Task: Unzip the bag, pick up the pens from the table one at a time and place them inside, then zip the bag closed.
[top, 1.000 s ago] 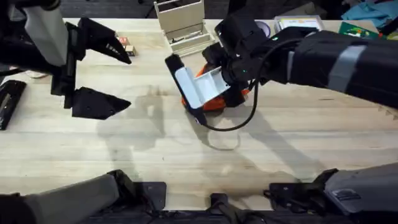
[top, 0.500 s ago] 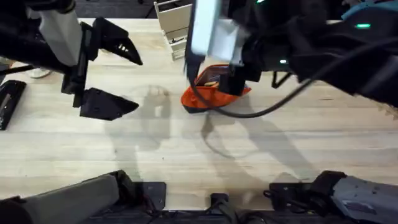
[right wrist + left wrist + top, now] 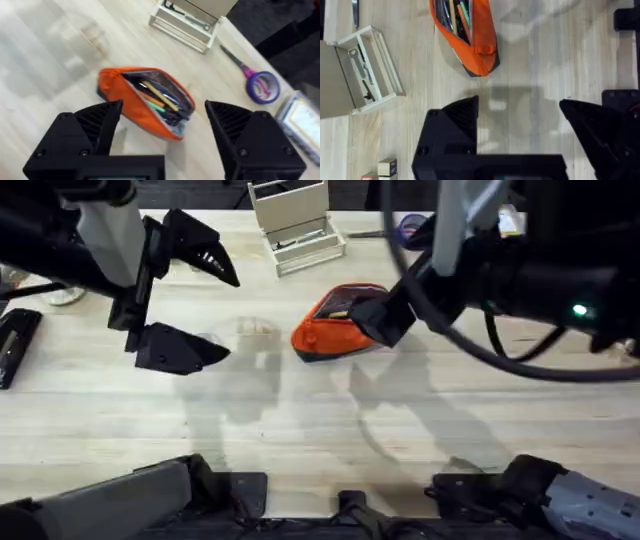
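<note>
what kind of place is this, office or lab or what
Likely a robot lab workbench set up with desk supplies: a light wooden table, an open orange bag holding pens, purple-handled scissors, and two robot arms.

bag [image 3: 131, 97]: 1 | pens [image 3: 157, 100]: several | scissors [image 3: 257, 82]: 1 | wooden organiser [image 3: 297, 222]: 1

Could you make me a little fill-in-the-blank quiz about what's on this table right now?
1. The zipper of the orange bag is ____.
2. The pens lie ____ the bag.
3. The left gripper has its fingers ____.
4. The scissors on the table have a ____ handle.

Missing words: open; inside; open; purple
</note>
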### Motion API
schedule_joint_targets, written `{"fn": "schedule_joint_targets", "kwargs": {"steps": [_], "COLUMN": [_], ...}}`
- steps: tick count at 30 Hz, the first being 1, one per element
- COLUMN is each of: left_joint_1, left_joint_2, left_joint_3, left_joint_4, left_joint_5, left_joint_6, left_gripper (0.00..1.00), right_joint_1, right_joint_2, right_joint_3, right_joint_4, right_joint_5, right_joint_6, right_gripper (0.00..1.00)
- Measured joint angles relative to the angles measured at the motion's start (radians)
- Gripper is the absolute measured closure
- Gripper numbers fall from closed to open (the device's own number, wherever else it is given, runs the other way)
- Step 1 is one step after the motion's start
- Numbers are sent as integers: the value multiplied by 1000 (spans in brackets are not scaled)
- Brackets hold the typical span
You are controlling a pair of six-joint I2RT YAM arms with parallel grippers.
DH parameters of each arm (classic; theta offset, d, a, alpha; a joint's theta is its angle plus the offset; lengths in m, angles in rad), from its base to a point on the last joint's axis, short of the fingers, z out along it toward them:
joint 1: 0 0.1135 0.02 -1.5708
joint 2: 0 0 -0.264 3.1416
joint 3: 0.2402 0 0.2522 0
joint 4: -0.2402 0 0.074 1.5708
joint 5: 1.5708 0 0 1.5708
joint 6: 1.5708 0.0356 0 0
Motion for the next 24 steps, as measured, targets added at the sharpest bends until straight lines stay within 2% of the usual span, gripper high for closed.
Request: {"fn": "schedule_joint_targets", "kwargs": {"steps": [12, 24], "left_joint_1": [0, 0], "left_joint_2": [0, 0], "left_joint_3": [0, 0], "left_joint_4": [4, 26], "left_joint_5": [1, 5], "left_joint_6": [0, -14], "left_gripper": [7, 7], "right_joint_1": [122, 138], "right_joint_2": [-45, -46], "right_joint_3": [0, 0], "right_joint_4": [-110, -110], "right_joint_5": [0, 0], "right_joint_6": [373, 451], "right_gripper": [3, 4]}}
